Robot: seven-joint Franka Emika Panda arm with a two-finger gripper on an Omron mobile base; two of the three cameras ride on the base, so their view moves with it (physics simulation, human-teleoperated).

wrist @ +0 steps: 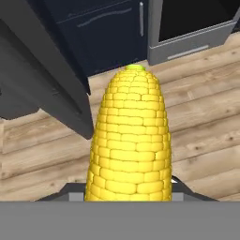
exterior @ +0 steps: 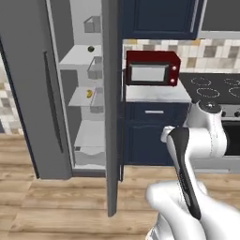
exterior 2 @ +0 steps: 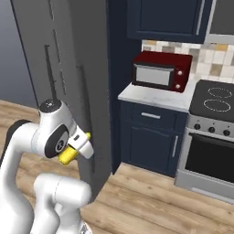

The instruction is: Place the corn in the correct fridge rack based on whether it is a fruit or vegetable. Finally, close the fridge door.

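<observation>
So the gripper [exterior 2: 73,151] is clamping the corn [wrist: 129,140] right now, jaws closed snug around the fat end of the cob, green tip poking out away from the hand. In the right base view the cob is sticking out yellow just below the white wrist, low down and close to the robot's own body, right beside the edge of the fridge door [exterior 2: 87,91]. The hand view is looking down past the cob at the wood floor [wrist: 201,108], with the dark door edge off to one side.

Progress-wise: I'd say the pick-up part is sorted and everything else is waiting. The corn is nowhere near a rack yet. From the left base view the fridge is standing open, door [exterior: 111,108] swung out toward the camera, and the shelves inside are in plain sight. There's a small dark round thing [exterior: 91,48] sitting on an upper shelf and a small yellow thing [exterior: 88,93] on the shelf below it, too tiny for me to name either. So which rack counts as the veggie one, I honestly can't tell from here.

What's left, as I'm reading it: getting the arm up and around that door, dropping the corn on the right rack, letting go, then shutting the door.
</observation>
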